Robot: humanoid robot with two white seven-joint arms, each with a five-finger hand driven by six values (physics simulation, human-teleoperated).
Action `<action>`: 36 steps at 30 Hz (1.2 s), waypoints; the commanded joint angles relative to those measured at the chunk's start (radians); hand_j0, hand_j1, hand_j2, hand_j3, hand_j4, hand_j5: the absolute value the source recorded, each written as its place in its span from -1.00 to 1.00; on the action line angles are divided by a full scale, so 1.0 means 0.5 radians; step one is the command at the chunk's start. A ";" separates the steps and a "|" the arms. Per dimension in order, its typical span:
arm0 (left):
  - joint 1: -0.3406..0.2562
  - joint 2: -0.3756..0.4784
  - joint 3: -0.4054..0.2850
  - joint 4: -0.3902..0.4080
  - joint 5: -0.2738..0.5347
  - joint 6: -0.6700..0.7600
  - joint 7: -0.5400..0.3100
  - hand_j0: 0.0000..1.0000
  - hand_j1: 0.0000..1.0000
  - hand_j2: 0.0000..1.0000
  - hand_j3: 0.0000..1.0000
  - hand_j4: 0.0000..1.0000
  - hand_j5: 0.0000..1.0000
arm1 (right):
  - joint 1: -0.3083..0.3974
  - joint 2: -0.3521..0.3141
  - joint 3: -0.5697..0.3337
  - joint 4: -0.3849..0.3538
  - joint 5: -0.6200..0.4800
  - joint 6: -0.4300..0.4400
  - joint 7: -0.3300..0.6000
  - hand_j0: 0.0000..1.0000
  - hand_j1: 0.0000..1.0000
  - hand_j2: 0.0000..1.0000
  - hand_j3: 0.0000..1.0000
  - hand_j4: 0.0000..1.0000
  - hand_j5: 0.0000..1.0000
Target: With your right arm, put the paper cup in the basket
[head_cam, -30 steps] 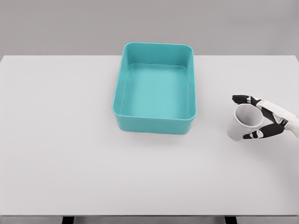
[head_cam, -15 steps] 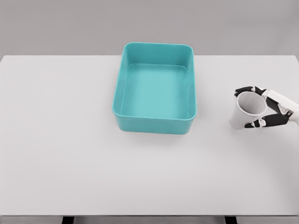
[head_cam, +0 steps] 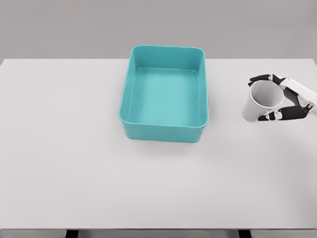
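A white paper cup (head_cam: 260,101) hangs above the table at the right, tilted with its mouth toward the upper right. My right hand (head_cam: 283,97) comes in from the right edge with its dark fingers (head_cam: 277,115) curled around the cup. The teal rectangular basket (head_cam: 165,129) stands at the table's middle back, well to the left of the cup, and nothing lies inside it. My left arm does not show.
The white table (head_cam: 74,148) spans the whole view, with its front edge near the bottom and its back edge against a grey wall.
My right hand has risen with the paper cup, carrying it upward and slightly away from the table over the last second. The basket has not moved.
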 commanded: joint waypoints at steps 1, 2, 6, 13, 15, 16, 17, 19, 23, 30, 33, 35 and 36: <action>0.000 0.000 0.001 0.000 0.001 0.000 -0.001 1.00 1.00 1.00 1.00 1.00 1.00 | -0.003 -0.002 -0.007 -0.043 -0.013 0.015 0.000 0.45 0.45 0.45 0.45 0.45 0.45; 0.000 0.000 0.001 0.000 0.001 0.000 -0.001 1.00 1.00 1.00 1.00 1.00 1.00 | -0.015 -0.002 -0.007 -0.052 -0.013 0.018 0.000 0.41 0.41 0.41 0.41 0.41 0.41; 0.000 0.000 0.001 0.000 0.001 0.000 -0.001 1.00 1.00 1.00 1.00 1.00 1.00 | -0.052 0.010 -0.007 -0.052 -0.013 0.015 0.000 0.41 0.41 0.41 0.41 0.41 0.41; 0.000 0.000 -0.002 0.000 0.001 0.000 -0.001 1.00 1.00 1.00 1.00 1.00 1.00 | -0.193 0.154 -0.038 -0.040 0.060 0.024 0.000 0.43 0.43 0.43 0.43 0.43 0.43; 0.003 0.000 0.001 0.000 0.001 0.000 -0.001 1.00 1.00 1.00 1.00 1.00 1.00 | -0.193 0.179 -0.105 -0.046 0.109 0.027 0.000 0.43 0.43 0.43 0.43 0.43 0.43; 0.000 0.000 0.001 0.000 0.001 0.000 -0.001 1.00 1.00 1.00 1.00 1.00 1.00 | -0.196 0.188 -0.105 -0.046 0.113 0.027 0.000 0.43 0.43 0.43 0.43 0.43 0.43; 0.000 0.000 0.001 0.000 0.001 0.000 -0.001 1.00 1.00 1.00 1.00 1.00 1.00 | -0.196 0.203 -0.105 -0.046 0.128 0.027 0.000 0.43 0.43 0.43 0.43 0.43 0.43; 0.000 0.000 0.001 0.000 0.001 0.000 -0.001 1.00 1.00 1.00 1.00 1.00 1.00 | -0.236 0.280 -0.105 -0.034 0.198 0.027 0.000 0.43 0.43 0.43 0.43 0.43 0.43; 0.000 0.000 0.001 0.000 0.001 0.000 -0.001 1.00 1.00 1.00 1.00 1.00 1.00 | -0.313 0.396 -0.105 -0.021 0.290 0.030 0.000 0.43 0.43 0.43 0.43 0.43 0.43; 0.000 0.000 0.001 0.000 0.001 0.000 -0.001 1.00 1.00 1.00 1.00 1.00 1.00 | -0.390 0.562 -0.102 -0.040 0.425 0.138 0.000 0.43 0.43 0.43 0.43 0.43 0.43; 0.003 0.000 -0.002 0.000 0.001 0.000 -0.001 1.00 1.00 1.00 1.00 1.00 1.00 | -0.414 0.596 -0.102 -0.037 0.438 0.141 0.000 0.43 0.43 0.43 0.43 0.43 0.43; 0.000 0.000 0.001 0.000 0.001 0.000 -0.001 1.00 1.00 1.00 1.00 1.00 1.00 | -0.433 0.614 -0.099 -0.037 0.444 0.150 0.000 0.43 0.43 0.43 0.43 0.43 0.43; 0.000 0.000 0.001 0.000 0.001 0.000 -0.001 1.00 1.00 1.00 1.00 1.00 1.00 | -0.439 0.617 -0.099 -0.046 0.478 0.162 0.000 0.43 0.43 0.43 0.43 0.43 0.43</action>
